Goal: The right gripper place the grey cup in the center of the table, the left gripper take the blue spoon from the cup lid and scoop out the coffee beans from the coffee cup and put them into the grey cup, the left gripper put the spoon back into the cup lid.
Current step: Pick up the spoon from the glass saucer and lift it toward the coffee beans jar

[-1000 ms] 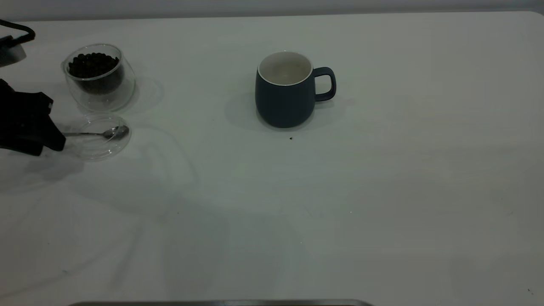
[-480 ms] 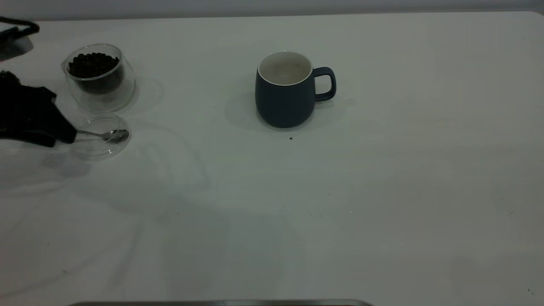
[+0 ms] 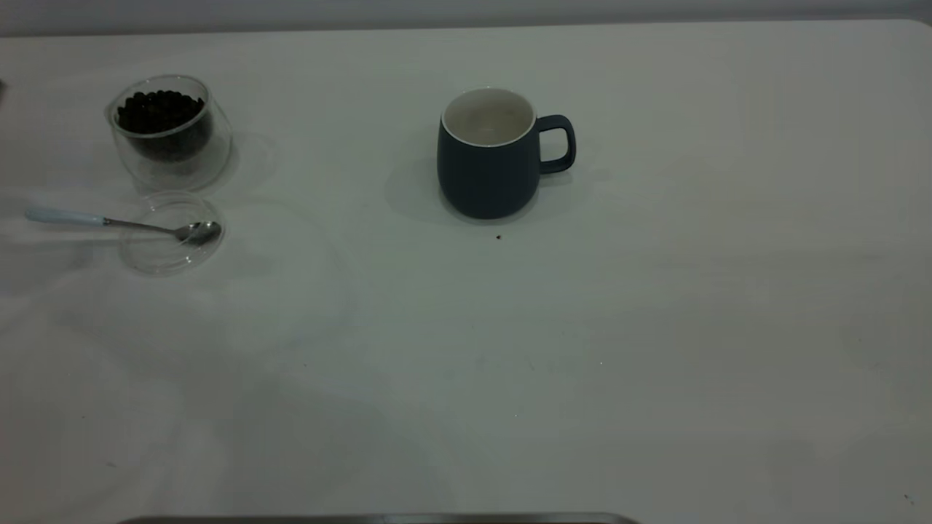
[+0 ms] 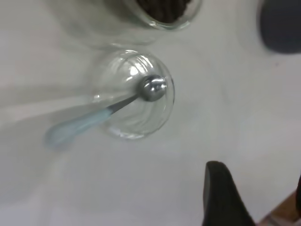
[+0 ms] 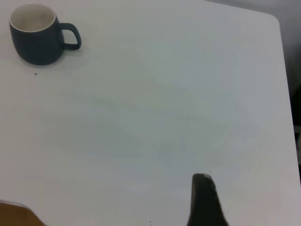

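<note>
Spoon is down: the blue spoon (image 3: 124,224) lies with its bowl inside the cup lid (image 3: 172,253) at left of the exterior frame, its pale handle sticking out over the rim toward the left edge. Coffee cup (image 3: 170,131) sits just above the lid, upper left, with the coffee beans (image 3: 159,110) heaped near its rim. Grey cup (image 3: 489,154) stands upright at upper centre, handle to the right, well apart from the glassware; I can't make out any beans inside it. One dark speck lies on the table (image 3: 655,327) just below the cup — possibly a dropped bean, too small to tell.

Neither arm shows in the exterior view. The left wrist view looks down on lid and spoon, with one dark finger of the left pincer (image 4: 225,197) at the lower edge, holding nothing; can't tell whether it's open or shut. Same for the right pincer (image 5: 204,200): one finger at the lower edge of its view, over bare table far from the mug.

Risks, my read:
- Spoon is balanced on the lid rim, so a brush against the handle could flip it off or skid the lid.
- Lid and glass cup are clear and close together — easy to clip one while reaching for the other.
- Full cup means spilled beans if bumped.
</note>
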`<state>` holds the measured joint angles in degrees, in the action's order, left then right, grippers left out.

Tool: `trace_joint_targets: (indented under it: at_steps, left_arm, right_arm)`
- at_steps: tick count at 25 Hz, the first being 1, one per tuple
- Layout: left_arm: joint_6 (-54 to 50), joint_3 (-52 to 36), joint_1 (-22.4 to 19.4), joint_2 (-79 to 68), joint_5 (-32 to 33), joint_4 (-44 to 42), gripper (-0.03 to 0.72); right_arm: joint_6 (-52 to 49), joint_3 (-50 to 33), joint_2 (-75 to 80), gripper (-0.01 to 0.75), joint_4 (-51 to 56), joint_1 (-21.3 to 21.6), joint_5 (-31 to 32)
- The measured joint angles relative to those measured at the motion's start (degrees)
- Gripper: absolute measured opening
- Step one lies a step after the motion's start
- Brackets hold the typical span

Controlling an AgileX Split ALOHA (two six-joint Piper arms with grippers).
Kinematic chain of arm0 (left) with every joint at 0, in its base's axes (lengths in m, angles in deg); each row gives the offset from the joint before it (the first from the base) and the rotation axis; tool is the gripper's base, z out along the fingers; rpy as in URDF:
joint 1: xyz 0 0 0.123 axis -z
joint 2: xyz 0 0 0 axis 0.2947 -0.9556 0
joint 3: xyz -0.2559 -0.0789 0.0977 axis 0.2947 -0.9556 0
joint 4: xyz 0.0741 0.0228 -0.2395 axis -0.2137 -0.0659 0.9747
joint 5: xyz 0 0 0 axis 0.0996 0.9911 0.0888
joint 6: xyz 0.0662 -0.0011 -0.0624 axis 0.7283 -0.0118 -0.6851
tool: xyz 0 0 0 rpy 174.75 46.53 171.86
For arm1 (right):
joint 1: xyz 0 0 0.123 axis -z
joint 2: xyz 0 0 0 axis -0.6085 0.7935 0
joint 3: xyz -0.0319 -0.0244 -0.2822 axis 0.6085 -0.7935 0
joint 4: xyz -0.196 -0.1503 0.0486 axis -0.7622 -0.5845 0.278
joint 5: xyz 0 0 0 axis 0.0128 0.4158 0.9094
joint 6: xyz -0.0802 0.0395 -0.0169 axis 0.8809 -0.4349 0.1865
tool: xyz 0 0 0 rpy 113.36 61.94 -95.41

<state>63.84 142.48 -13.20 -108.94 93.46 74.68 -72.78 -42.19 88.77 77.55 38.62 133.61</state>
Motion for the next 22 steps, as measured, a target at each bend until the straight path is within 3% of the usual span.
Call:
trace_joint_targets:
  at_steps: [5, 12, 22]
  left_arm:
    - [-0.68, 1.74, -5.28, -3.71, 3.05, -0.97, 0.445]
    - [3.27, 5.73, -5.74, -13.25, 3.28, 0.20, 0.445]
    - [-6.90, 22.70, -5.64, -25.67, 7.43, -1.30, 0.445]
  right_arm:
    - [0.00, 0.00, 0.00, 0.459, 0.00, 0.00, 0.00]
    - [0.00, 0.00, 0.00, 0.459, 0.00, 0.00, 0.00]
    - [0.00, 0.00, 0.00, 0.459, 0.00, 0.00, 0.00]
